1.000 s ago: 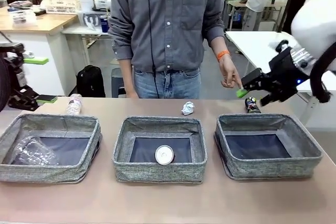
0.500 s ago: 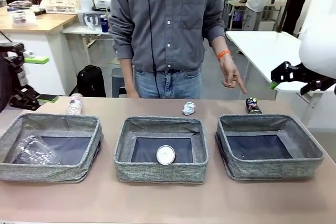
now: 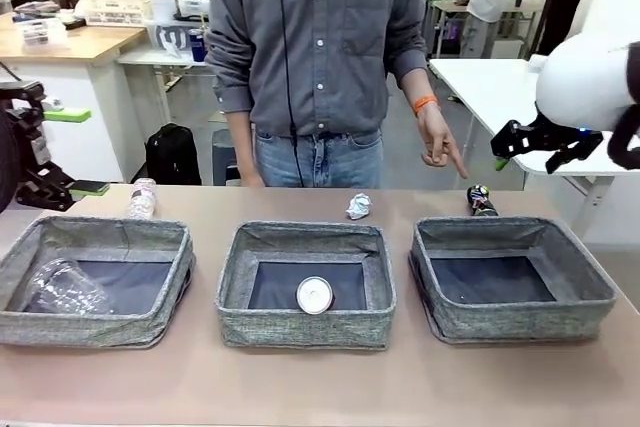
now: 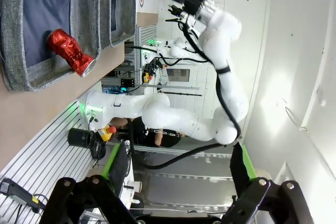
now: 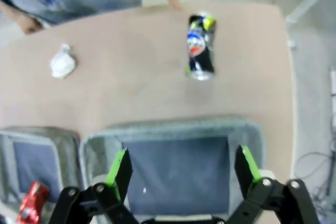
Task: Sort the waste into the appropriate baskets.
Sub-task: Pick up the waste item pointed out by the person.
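Brown worktop (image 3: 320, 377) carries the dark can (image 3: 481, 200), lying on its side just beyond the right basket (image 3: 515, 277), where the person's hand (image 3: 438, 147) points. The right gripper (image 5: 182, 156) hovers high over that basket, jaws spread and empty. Fetching the can looks like the step in hand, so next it must descend beyond the basket and straddle the can.

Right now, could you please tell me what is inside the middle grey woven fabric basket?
A crushed red soda can lies on the grey woven basket's dark bottom. The near wall hides the floor strip right behind it.
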`<state>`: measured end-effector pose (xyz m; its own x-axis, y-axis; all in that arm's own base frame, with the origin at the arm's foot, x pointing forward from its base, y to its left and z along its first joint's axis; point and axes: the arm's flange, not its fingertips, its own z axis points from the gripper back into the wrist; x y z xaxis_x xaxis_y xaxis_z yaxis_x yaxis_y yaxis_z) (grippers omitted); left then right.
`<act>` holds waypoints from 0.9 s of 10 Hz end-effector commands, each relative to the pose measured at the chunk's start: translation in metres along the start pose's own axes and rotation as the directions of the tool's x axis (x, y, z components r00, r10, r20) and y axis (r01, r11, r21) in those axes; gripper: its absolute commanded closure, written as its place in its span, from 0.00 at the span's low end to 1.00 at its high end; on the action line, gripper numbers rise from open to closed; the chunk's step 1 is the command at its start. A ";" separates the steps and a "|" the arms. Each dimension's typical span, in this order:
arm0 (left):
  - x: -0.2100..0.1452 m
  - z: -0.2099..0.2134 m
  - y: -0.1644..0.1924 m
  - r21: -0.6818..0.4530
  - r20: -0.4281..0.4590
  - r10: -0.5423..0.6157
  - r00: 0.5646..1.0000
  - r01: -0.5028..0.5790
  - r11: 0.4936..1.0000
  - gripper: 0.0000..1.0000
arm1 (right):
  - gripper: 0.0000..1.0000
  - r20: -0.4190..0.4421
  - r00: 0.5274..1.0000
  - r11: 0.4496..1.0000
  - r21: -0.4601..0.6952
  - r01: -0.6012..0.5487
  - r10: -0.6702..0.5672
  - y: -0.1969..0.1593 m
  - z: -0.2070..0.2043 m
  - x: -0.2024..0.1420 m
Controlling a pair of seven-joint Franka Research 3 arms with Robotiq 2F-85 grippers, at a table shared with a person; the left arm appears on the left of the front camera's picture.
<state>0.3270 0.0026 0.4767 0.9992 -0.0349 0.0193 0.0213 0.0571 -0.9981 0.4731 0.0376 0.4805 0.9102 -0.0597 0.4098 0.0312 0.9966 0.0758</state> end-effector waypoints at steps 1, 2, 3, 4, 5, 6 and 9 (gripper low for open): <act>-0.002 0.000 -0.002 -0.012 -0.004 -0.007 1.000 0.007 1.000 0.00 | 0.00 -0.109 0.992 0.998 0.003 0.057 -0.056 0.003 -0.050 0.070; -0.002 0.000 -0.002 -0.012 -0.004 -0.007 1.000 0.007 1.000 0.00 | 0.00 -0.161 0.983 0.995 -0.053 0.084 -0.091 0.000 -0.088 0.088; -0.002 0.000 -0.002 -0.012 -0.004 -0.007 1.000 0.007 1.000 0.00 | 0.00 -0.198 0.974 0.991 -0.092 0.097 -0.114 -0.002 -0.108 0.090; -0.002 0.000 -0.002 -0.012 -0.004 -0.007 1.000 0.007 1.000 0.00 | 0.00 -0.210 0.969 0.990 -0.066 0.123 -0.134 -0.002 -0.106 0.083; -0.002 0.000 -0.002 -0.012 -0.004 -0.007 1.000 0.007 1.000 0.00 | 0.00 -0.225 0.969 0.994 0.001 0.107 -0.104 0.006 -0.072 0.068; -0.002 0.000 -0.002 -0.012 -0.004 -0.007 1.000 0.007 1.000 0.00 | 0.00 -0.192 0.977 0.996 -0.050 0.081 -0.089 -0.016 -0.128 0.079; -0.002 0.000 -0.002 -0.012 -0.004 -0.007 1.000 0.007 1.000 0.00 | 0.00 -0.248 0.959 0.989 -0.080 0.121 -0.138 -0.016 -0.155 0.095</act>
<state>0.3269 0.0028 0.4768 0.9992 -0.0350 0.0194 0.0213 0.0566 -0.9982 0.6028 0.0236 0.3864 0.9738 -0.1582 0.1633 0.1490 0.9865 0.0673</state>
